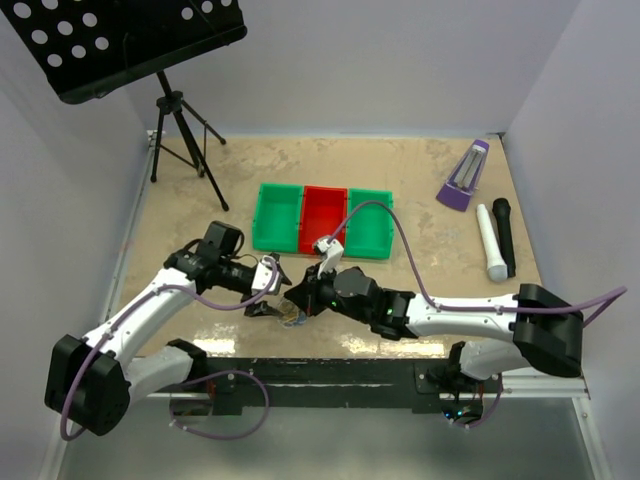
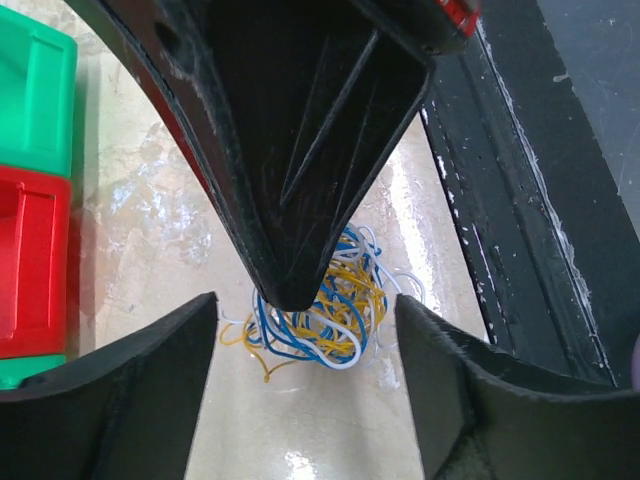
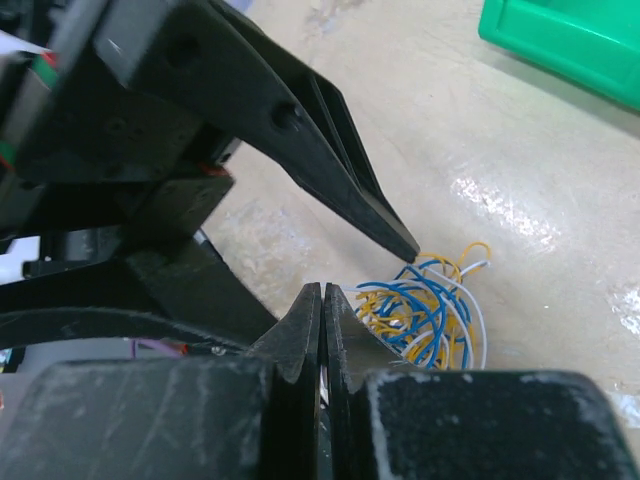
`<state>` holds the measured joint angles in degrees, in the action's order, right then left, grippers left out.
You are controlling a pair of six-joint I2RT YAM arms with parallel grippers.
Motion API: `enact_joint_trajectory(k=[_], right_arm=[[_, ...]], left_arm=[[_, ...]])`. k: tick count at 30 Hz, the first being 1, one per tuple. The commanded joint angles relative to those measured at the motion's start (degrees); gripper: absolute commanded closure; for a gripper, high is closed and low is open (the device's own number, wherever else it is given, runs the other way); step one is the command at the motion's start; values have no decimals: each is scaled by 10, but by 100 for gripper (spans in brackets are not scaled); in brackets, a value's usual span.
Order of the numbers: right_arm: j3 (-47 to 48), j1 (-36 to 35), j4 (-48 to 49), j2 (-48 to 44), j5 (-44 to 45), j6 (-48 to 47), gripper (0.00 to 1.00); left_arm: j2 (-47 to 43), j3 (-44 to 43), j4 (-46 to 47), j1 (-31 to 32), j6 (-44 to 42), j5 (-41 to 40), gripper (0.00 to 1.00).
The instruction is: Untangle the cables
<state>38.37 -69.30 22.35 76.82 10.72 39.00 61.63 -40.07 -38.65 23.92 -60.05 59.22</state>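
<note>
The cables (image 2: 335,320) lie in one small tangled ball of thin white, yellow-orange and blue cords on the table near its front edge; they also show in the right wrist view (image 3: 430,310) and the top view (image 1: 291,319). My left gripper (image 2: 305,302) is open, its fingers wide apart on either side of the ball and just above it. My right gripper (image 3: 322,292) is shut with its tip above the ball; a white sliver shows between its pads. In the top view the left gripper (image 1: 272,298) and the right gripper (image 1: 302,297) meet tip to tip.
Three bins stand in a row behind the arms: green (image 1: 278,218), red (image 1: 323,220), green (image 1: 369,224). A white microphone (image 1: 491,243), a black one (image 1: 503,235) and a purple stand (image 1: 463,175) lie at the right. A tripod (image 1: 180,130) stands at the back left. A black rail (image 1: 330,370) runs along the front.
</note>
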Motion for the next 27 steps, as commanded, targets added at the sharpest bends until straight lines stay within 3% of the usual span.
enact_joint_trajectory(k=[1, 4, 7, 9, 12, 14, 17, 23, 27], right_arm=[[21, -8, 50, -31, -10, -17, 100], [20, -12, 59, -36, -17, -19, 100], [15, -13, 57, -37, -16, -19, 100], [7, -13, 55, -40, -12, -17, 100], [-7, -14, 51, -43, -2, -11, 81], [-20, -13, 44, -51, 9, -3, 47], [-53, -13, 45, -90, 25, 0, 15], [-118, -13, 31, -175, 35, -21, 12], [-133, -22, 39, -168, 46, -40, 12]], left_arm=[[4, -15, 29, 3, 14, 22, 30], [5, -5, 64, 3, 45, 20, 48], [3, 0, 110, 3, 103, 8, 82], [-2, -2, 122, 3, 126, 1, 91], [-8, -6, 118, 3, 128, 0, 95], [-13, -11, 114, 3, 136, -2, 99], [-19, -18, 111, 3, 146, -1, 100], [-25, -25, 160, 2, 239, -13, 100], [-25, -38, 198, 2, 297, -17, 100]])
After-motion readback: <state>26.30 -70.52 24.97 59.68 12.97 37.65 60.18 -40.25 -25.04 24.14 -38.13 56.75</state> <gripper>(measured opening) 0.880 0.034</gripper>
